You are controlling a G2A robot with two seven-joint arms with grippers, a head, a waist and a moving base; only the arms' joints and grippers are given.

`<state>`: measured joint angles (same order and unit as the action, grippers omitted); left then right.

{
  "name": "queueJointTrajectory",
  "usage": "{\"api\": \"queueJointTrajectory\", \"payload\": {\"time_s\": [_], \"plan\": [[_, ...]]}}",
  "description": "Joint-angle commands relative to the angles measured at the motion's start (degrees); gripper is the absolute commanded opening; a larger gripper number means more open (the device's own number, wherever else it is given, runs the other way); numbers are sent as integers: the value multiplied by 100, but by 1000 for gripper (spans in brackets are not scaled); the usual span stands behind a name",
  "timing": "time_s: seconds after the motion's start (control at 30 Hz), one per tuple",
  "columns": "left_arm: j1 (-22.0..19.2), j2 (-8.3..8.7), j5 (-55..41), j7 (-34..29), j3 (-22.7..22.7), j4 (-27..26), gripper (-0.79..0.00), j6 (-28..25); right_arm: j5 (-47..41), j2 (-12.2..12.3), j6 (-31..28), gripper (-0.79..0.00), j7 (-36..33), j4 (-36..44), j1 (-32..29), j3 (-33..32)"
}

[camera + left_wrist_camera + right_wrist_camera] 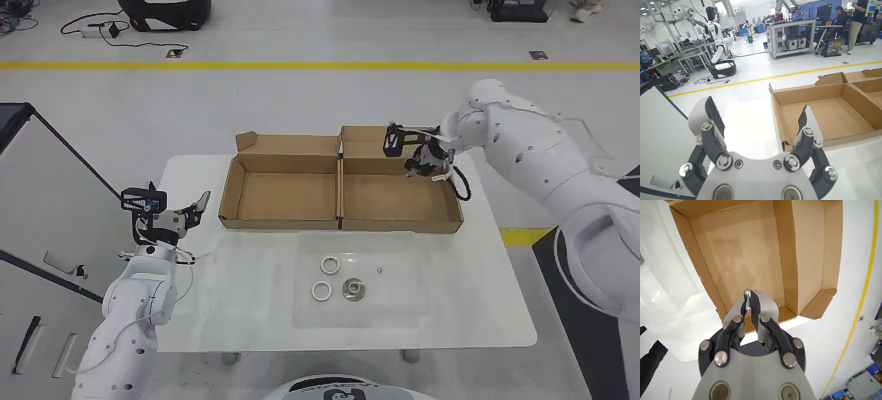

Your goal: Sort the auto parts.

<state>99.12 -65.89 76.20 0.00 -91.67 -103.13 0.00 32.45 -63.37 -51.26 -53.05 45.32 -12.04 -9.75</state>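
Note:
My right gripper (750,299) is shut on a silver bolt (747,300), held above the right cardboard box (745,247); the same gripper (422,166) hangs over that box's (400,197) far right part. The left cardboard box (279,196) stands beside it. Two white rings (328,264) (321,291), a metal gear-like part (353,289) and a tiny part (380,268) lie on a clear sheet (400,300) at the table's front. My left gripper (759,113) stands open with nothing between its fingers, off the table's left edge near the left box (829,117); from above it is at the left (195,208).
The white table (480,290) has bare room at the front right and around the clear sheet. A dark-framed panel (50,180) stands left of the table beside my left arm. Box flaps (290,145) stick up along the far side.

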Motion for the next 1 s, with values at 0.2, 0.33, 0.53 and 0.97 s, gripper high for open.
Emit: {"api": "queueJointTrajectory", "payload": {"time_s": [0.2,0.33,0.53,0.97], "plan": [[0,0,0,0,0,0,0,0,435,-483,-120,-785,119,-929,-215,1],[0,0,0,0,0,0,0,0,683,-672,-246,-785,245,-1389,-316,1],[0,0,0,0,0,0,0,0,1048,-911,-544,-785,544,-2006,-409,1],[0,0,0,0,0,0,0,0,1411,-1263,-674,-785,676,-2686,-476,1]]}}
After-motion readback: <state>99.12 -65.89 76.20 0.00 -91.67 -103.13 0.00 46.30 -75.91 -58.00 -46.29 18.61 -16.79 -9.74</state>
